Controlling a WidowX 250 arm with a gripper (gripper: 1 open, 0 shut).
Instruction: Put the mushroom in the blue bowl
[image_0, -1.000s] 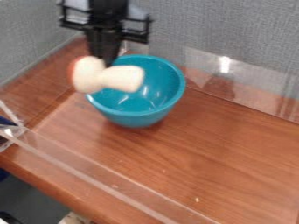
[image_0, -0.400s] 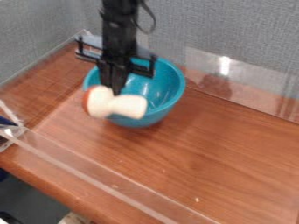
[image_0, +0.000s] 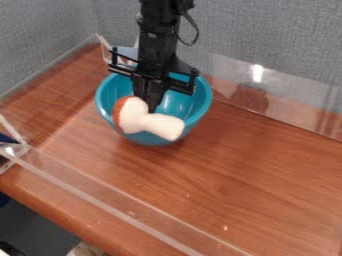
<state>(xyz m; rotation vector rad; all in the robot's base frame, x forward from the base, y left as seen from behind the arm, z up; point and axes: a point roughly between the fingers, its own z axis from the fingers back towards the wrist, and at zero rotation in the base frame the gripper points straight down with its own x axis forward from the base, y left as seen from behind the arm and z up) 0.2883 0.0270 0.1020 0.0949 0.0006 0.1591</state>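
Claw (image_0: 155, 98) points down, pinched on the mushroom (image_0: 147, 120), which hangs tilted over the near side of the blue bowl (image_0: 199, 106). Risk: if let go here, the mushroom may strike the near rim and roll onto the table (image_0: 254, 170).

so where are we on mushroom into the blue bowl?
Done: the mushroom is off the table, gripped in the shut claw. In hand: the claw points down over the blue bowl, with the mushroom hanging at the bowl's mouth, overlapping its near rim in this view. Left: open the claw so the mushroom rests inside; it is not yet released.
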